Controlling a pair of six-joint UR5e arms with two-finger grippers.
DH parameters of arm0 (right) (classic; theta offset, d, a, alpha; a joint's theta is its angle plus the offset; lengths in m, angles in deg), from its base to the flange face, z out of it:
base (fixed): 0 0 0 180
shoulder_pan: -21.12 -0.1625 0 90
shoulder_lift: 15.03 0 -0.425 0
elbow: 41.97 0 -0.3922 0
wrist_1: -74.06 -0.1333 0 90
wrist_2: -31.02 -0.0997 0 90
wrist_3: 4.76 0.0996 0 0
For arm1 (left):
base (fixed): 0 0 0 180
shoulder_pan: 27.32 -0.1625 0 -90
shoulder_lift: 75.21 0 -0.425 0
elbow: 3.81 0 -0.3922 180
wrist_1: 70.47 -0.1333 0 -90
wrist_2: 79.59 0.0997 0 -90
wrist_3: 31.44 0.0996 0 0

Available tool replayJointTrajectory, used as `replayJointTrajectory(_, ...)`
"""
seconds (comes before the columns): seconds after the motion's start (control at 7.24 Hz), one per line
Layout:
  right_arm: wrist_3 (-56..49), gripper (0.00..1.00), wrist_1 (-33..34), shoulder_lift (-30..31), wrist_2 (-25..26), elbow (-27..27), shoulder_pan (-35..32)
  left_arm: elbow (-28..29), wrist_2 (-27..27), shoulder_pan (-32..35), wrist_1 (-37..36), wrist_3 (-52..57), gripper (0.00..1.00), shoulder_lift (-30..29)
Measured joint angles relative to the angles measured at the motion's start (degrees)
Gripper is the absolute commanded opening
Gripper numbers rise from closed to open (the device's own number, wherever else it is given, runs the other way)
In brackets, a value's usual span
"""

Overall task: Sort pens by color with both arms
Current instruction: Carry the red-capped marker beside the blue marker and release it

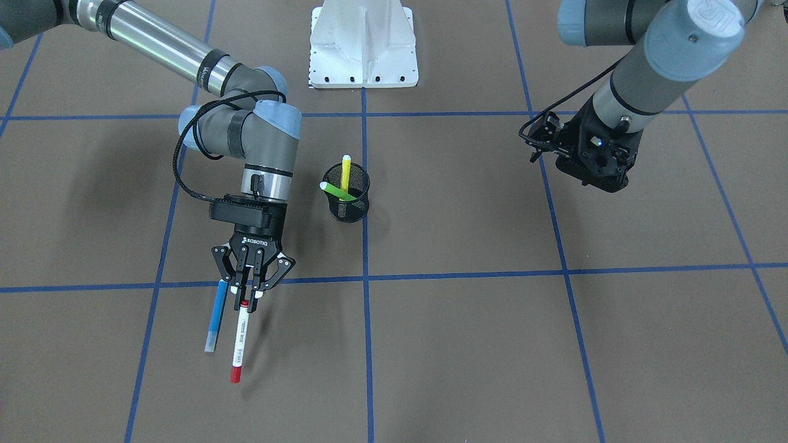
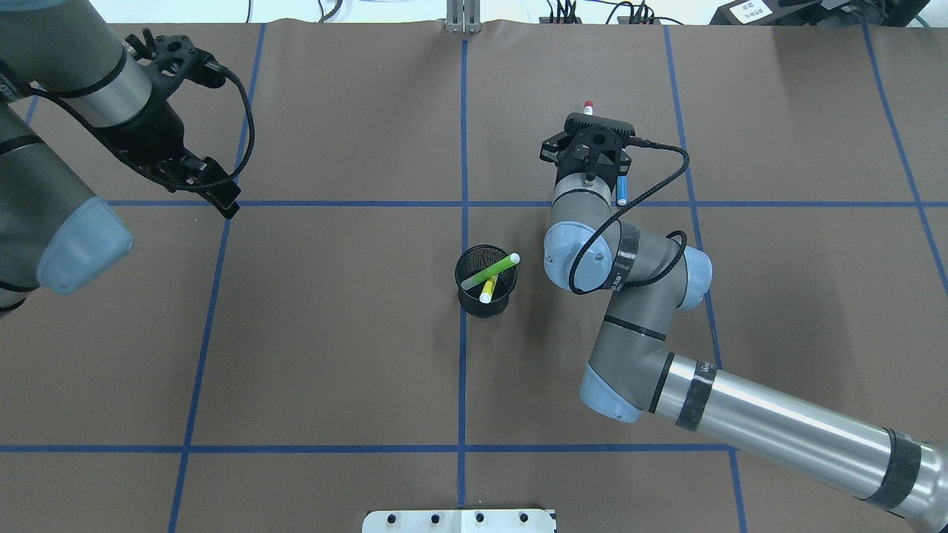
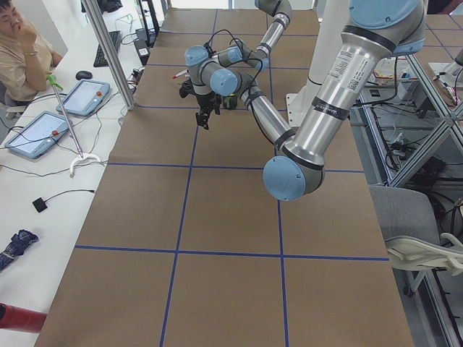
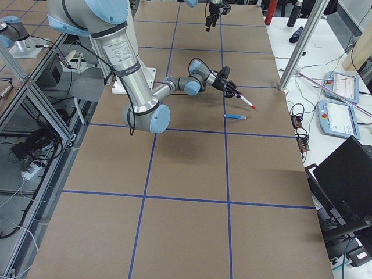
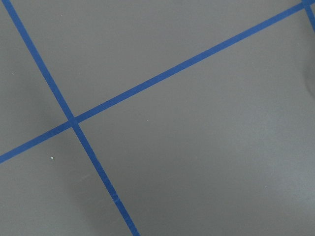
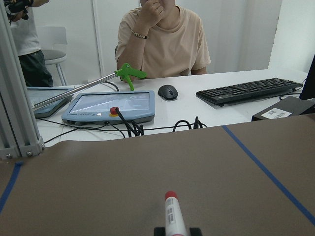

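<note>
We pinch the red-ended white pen by its upper end in our right gripper, slanting it down toward the table just beside the blue pen. The green pen and yellow pen sit in the black mesh cup. Our left gripper hangs well apart, and it is spread open. Held so far off-centre, the pen may swivel, or roll against the blue one on release

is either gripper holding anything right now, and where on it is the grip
The right gripper holds the white pen with red ends, pinched near one red end, the rest jutting out. No pen shows at the left gripper.
</note>
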Motion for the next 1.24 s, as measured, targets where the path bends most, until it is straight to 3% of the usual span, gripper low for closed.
replayJointTrajectory(0.14, 0.1, 0.29, 0.0, 0.3, 0.3, -0.2, 0.8, 0.0, 0.0, 0.0, 0.1, -0.5, 1.00, 0.0)
replayJointTrajectory(0.41, 0.1, 0.53, 0.1, 0.6, 0.9, -0.3, 1.8, 0.0, 0.0, 0.0, 0.2, -0.7, 1.00, 0.0)
replayJointTrajectory(0.55, 0.1, 0.53, 0.1, 0.9, 1.2, -0.3, 2.2, 0.0, 0.0, 0.0, 0.3, -0.7, 1.00, 0.0)
replayJointTrajectory(0.69, 0.1, 0.63, 0.2, 1.0, 1.3, -0.3, 2.4, -0.1, 0.0, 0.0, 0.3, -0.7, 1.00, 0.0)
replayJointTrajectory(0.83, -0.1, 0.81, 0.3, 0.9, 1.2, -0.3, 2.5, -0.1, 0.0, 0.0, 0.3, -0.7, 1.00, 0.0)
replayJointTrajectory(0.97, -0.5, 0.93, 0.5, 0.6, 0.1, -0.3, 2.3, -0.2, 0.0, 0.0, 0.3, -0.9, 1.00, 0.0)
replayJointTrajectory(1.24, -1.1, 0.98, 0.6, -0.4, -6.6, -0.4, -0.1, -0.5, -0.6, -0.1, 0.2, -2.5, 1.00, -0.4)
